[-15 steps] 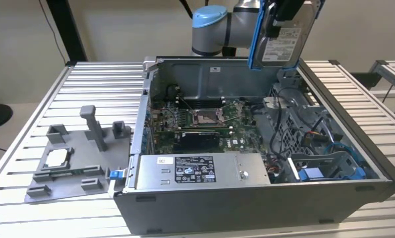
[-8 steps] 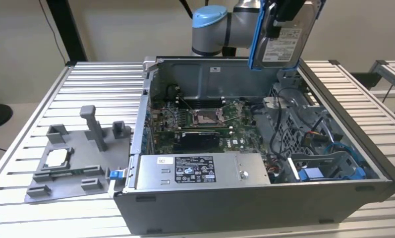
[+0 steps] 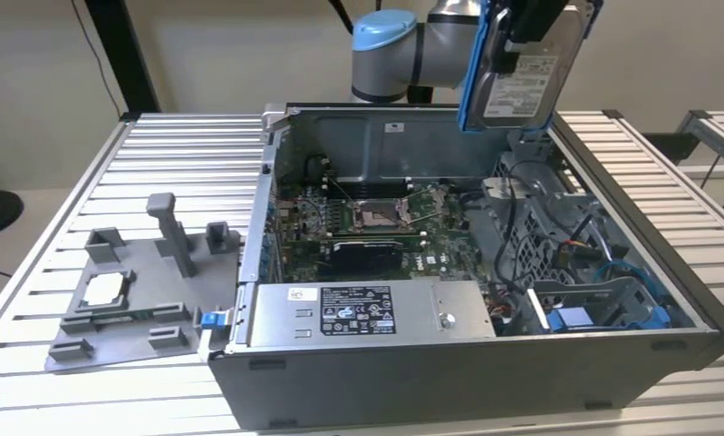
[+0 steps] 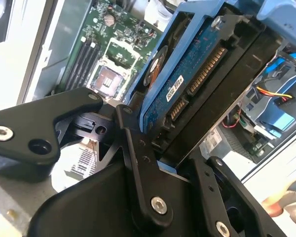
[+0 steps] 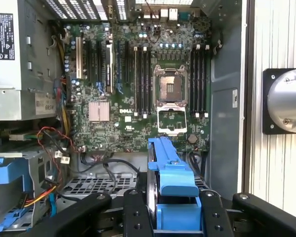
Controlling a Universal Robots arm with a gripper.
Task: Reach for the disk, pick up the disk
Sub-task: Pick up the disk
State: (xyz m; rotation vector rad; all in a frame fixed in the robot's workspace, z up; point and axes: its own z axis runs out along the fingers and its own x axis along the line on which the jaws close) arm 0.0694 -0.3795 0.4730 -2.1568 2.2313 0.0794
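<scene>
both parts of the task look done to us: the reach is over and the disk is off its seat. we start with the open computer case [image 3: 483, 300], which lies on the slatted table [image 3: 155, 163] with its side off, motherboard [image 3: 374, 218] and silver power supply box [image 3: 362, 313] exposed. above the case's far wall in the exterior view hangs the arm [image 3: 398, 54], and from it the disk [image 3: 525, 77], held on edge, white label facing the camera, blue frame along its sides, well clear of everything in the case. we see the gripper [image 4: 160, 143] in the second wrist view with its black jaws closed snugly on the disk's end, connector side showing. in the first wrist view the blue frame sits between the fingers [image 5: 138, 212], above the board. we judge nothing remains beyond keeping hold. on the table near the exterior view's left lies a grey fixture tray [image 3: 132, 300].
</scene>
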